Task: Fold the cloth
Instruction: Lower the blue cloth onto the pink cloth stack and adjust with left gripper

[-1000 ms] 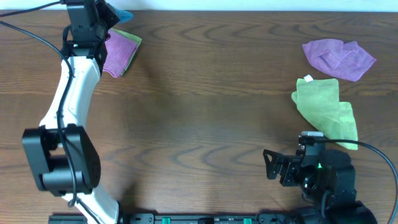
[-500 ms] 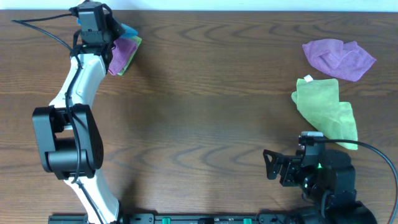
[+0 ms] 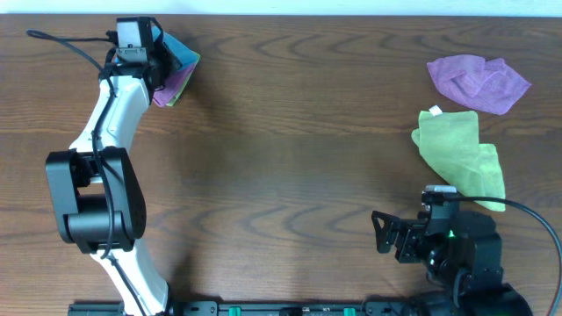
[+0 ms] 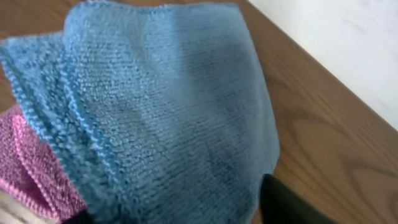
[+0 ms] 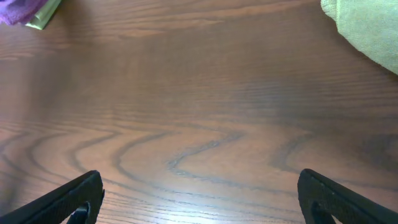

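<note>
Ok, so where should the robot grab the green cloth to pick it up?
Pinch the green cloth at its lower corner, the end closest to the right gripper, which is open. Come straight down from above: the cloth lies flat and a bit rumpled on the table, so a top pinch on that thin edge is probably easiest.

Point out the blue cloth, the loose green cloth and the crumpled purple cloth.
blue cloth (image 4: 168,106), left wrist view, middle of top layer.
loose green cloth (image 3: 461,154), overhead view, its centre.
crumpled purple cloth (image 3: 479,81), overhead view, its middle.
</note>
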Controlling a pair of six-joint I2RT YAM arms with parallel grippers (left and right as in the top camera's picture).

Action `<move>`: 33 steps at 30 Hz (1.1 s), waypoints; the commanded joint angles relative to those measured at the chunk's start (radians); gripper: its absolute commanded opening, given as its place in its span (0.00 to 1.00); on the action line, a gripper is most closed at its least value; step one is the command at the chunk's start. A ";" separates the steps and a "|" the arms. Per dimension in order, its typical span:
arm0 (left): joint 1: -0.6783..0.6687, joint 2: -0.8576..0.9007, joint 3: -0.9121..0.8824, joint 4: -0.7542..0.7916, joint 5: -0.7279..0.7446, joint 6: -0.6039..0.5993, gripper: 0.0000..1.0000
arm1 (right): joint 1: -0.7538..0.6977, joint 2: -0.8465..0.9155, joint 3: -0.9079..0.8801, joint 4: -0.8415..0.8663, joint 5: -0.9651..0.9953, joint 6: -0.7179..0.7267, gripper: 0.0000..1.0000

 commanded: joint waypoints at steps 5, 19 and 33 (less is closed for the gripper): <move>0.002 -0.013 0.022 -0.024 -0.014 0.002 0.94 | -0.010 -0.005 -0.004 -0.001 0.003 0.011 0.99; 0.002 -0.139 0.022 -0.086 -0.019 0.025 0.95 | -0.010 -0.005 -0.004 -0.001 0.003 0.011 0.99; 0.002 -0.165 0.022 -0.015 -0.019 0.012 0.34 | -0.010 -0.005 -0.004 -0.001 0.003 0.011 0.99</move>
